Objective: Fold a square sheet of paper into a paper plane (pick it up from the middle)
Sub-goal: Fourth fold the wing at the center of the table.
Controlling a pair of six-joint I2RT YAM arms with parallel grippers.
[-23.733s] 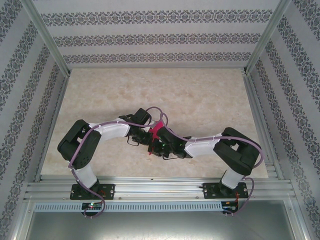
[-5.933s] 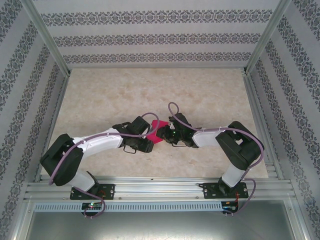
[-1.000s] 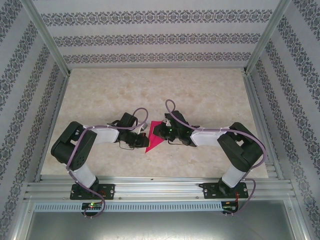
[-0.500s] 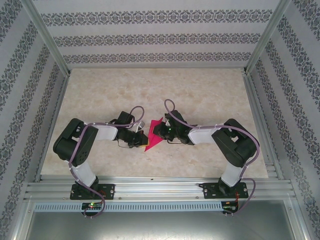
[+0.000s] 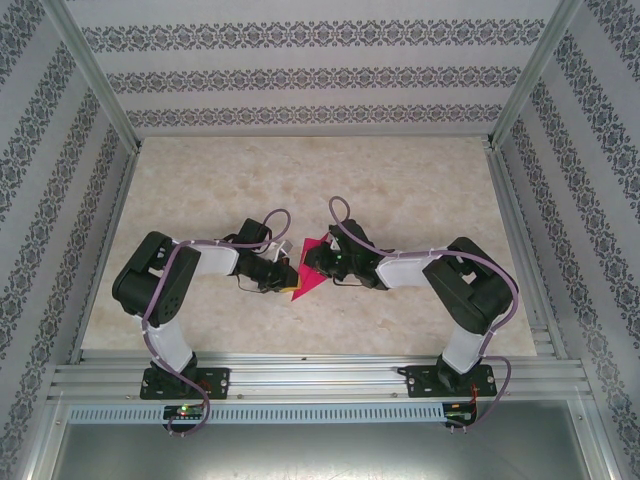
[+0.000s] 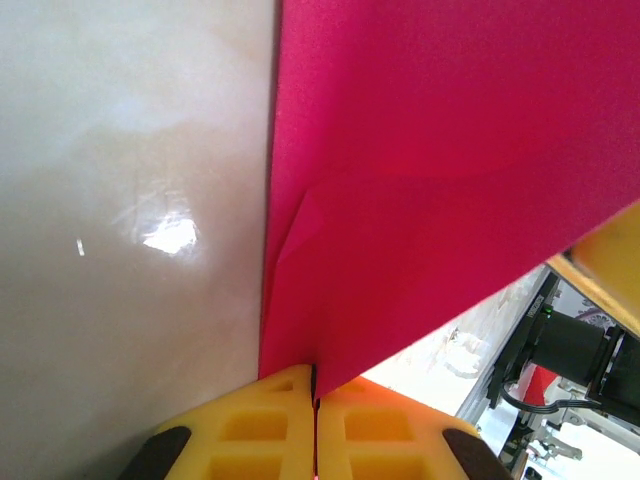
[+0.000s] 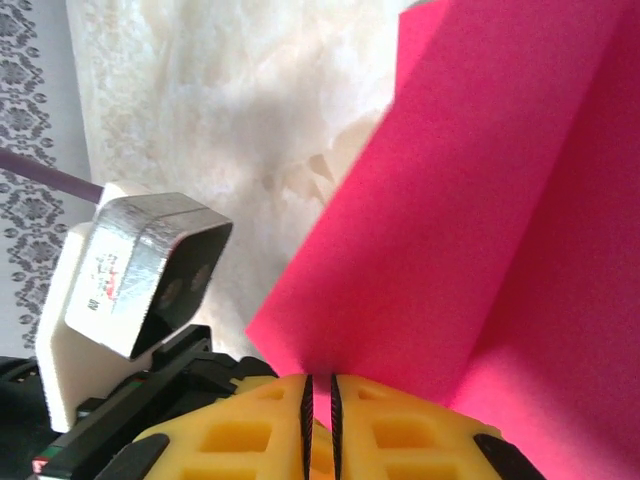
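The magenta-pink sheet of paper (image 5: 304, 282) is part folded and hangs off the table between my two grippers at the table's middle. My left gripper (image 5: 290, 268) is shut on its lower corner; in the left wrist view the yellow fingertips (image 6: 316, 385) meet on the paper (image 6: 450, 150), which shows a crease and a tucked flap. My right gripper (image 5: 313, 259) is opening at the opposite edge. Its jaws (image 7: 318, 385) stand a thin slit apart with the paper (image 7: 470, 220) running into it, a fold line to the right.
The marble-patterned table (image 5: 400, 190) lies bare around the arms. Patterned walls and aluminium posts enclose it, with a rail (image 5: 320, 380) along the near edge. The left arm's silver wrist camera (image 7: 140, 265) sits close beside the right fingers.
The paper shows more from above. The left gripper has stayed in about the same place, and the right one has risen slightly and moved away from the near edge.
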